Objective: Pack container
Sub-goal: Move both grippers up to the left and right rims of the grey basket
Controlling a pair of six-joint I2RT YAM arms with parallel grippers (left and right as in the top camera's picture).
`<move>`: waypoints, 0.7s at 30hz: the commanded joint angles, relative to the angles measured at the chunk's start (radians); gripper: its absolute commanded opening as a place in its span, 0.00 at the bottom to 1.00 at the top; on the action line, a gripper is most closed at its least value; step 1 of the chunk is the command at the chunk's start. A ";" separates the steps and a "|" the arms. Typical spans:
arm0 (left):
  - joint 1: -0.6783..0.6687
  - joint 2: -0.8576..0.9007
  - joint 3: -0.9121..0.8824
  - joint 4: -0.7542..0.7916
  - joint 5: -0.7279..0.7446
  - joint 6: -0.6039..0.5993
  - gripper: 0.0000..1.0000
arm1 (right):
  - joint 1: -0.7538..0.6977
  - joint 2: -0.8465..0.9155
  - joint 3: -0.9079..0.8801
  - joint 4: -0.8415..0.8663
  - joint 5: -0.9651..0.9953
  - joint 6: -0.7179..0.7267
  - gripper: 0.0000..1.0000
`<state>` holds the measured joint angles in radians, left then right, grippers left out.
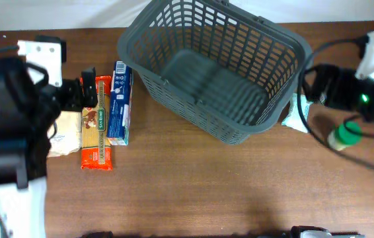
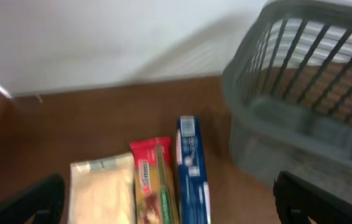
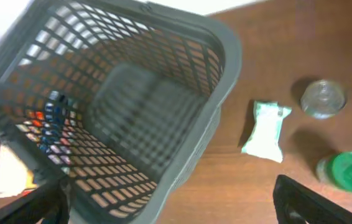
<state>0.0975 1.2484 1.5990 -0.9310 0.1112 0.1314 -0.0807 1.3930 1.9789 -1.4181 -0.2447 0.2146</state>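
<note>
The container (image 1: 240, 39) sits on the bench (image 1: 193, 192), with only its bare floor showing inside. The left hand (image 2: 173, 208) and right hand (image 3: 173, 205) are both spread wide, pinching nothing.

One basket (image 1: 187, 109), one bag (image 1: 65, 132), one red packet (image 1: 96, 125), one blue box (image 1: 119, 106), one pouch (image 3: 266, 130), one jar (image 3: 323, 98), one bottle (image 3: 350, 171)
</note>
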 commanded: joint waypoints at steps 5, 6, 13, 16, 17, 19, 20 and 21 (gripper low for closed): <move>0.023 0.252 0.280 -0.191 0.115 0.134 0.99 | -0.043 0.054 0.041 -0.025 0.021 0.109 0.95; 0.023 0.290 0.335 -0.223 0.114 0.162 1.00 | -0.048 0.058 0.041 -0.031 0.021 0.109 0.95; 0.023 0.463 0.609 -0.278 0.151 0.190 1.00 | -0.050 0.065 0.041 -0.087 0.020 0.109 0.93; 0.021 0.501 0.646 -0.261 0.213 0.200 1.00 | -0.050 0.067 0.041 -0.097 0.008 0.120 0.93; 0.016 0.510 0.646 -0.250 0.220 0.200 1.00 | -0.050 0.068 0.040 -0.098 0.001 0.121 0.93; 0.004 0.531 0.646 -0.235 0.224 0.200 1.00 | -0.050 0.068 0.040 -0.096 -0.012 0.128 0.93; -0.003 0.543 0.646 -0.227 0.227 0.200 1.00 | -0.049 0.069 0.040 -0.097 -0.014 0.138 0.93; -0.012 0.554 0.646 -0.220 0.226 0.201 1.00 | -0.043 0.072 0.040 -0.096 -0.013 0.142 0.93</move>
<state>0.1074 1.7527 2.2314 -1.1633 0.2916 0.3092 -0.1261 1.4578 1.9972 -1.5146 -0.2390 0.3283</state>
